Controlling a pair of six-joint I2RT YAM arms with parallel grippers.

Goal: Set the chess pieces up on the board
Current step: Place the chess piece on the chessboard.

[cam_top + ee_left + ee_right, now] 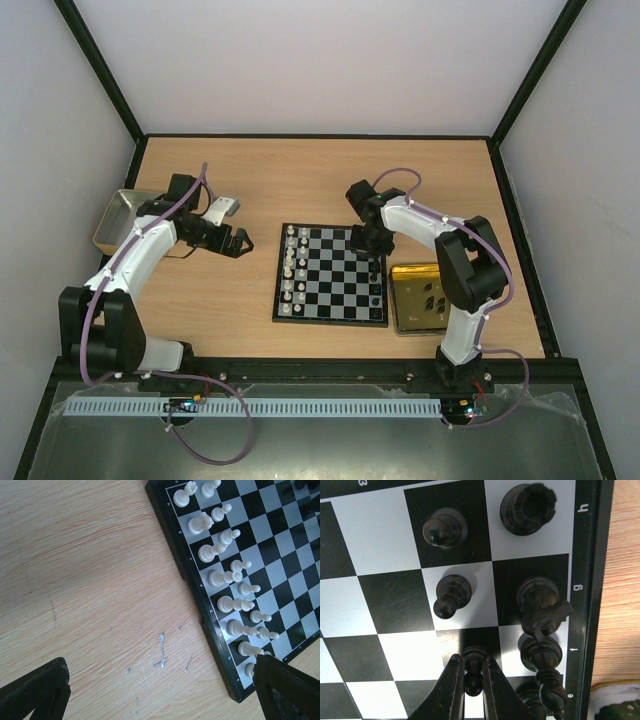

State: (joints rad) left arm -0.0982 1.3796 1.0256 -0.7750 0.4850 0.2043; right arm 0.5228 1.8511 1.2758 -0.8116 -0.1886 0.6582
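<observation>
The board (330, 275) lies mid-table. White chess pieces (291, 268) stand in two rows along its left side, also in the left wrist view (225, 577). Black pieces (376, 285) stand on its right side. In the right wrist view my right gripper (473, 679) is shut on a black pawn (474, 672) over the board, beside two black pawns (451, 595), a rook (527, 509), a knight (542, 607) and a bishop (542, 657). My left gripper (240, 242) hangs open and empty over bare table left of the board; its fingertips (285, 685) frame the wrist view.
A gold tin (422, 297) with a few pieces inside lies right of the board. A silver metal tray (118, 220) sits at the far left. A small pale bracket is mounted on the left gripper. Black frame rails edge the table.
</observation>
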